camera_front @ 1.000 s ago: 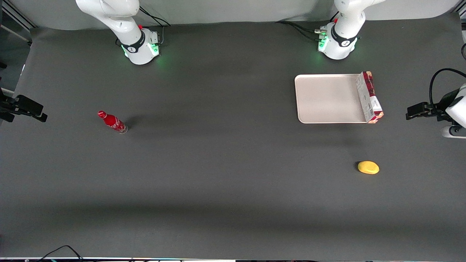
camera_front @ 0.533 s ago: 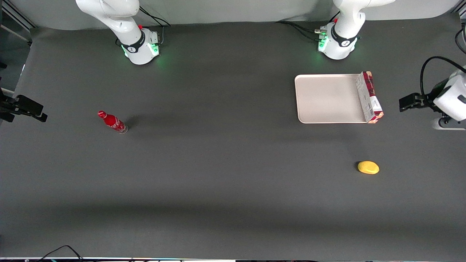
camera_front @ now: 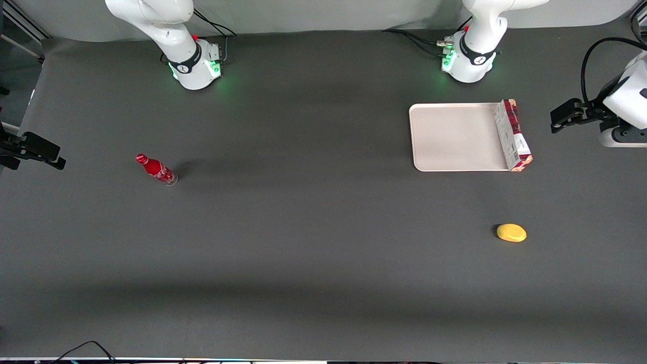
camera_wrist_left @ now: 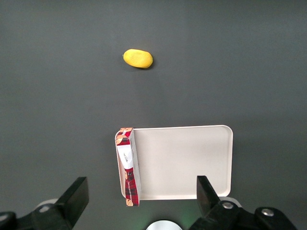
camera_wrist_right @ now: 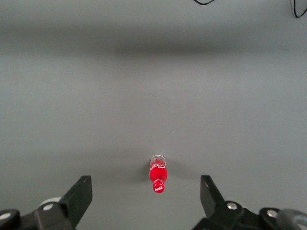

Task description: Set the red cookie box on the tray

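Table (camera_front: 303, 227): tray (camera_front: 455, 136), lemon (camera_front: 511, 232), bottle (camera_front: 156, 169)

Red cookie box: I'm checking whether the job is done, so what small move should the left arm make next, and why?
Probably retreat, or stop. The red cookie box already stands on edge along the rim of the tray at the working arm's end. The gripper is open, empty and apart from the box, high above the table.
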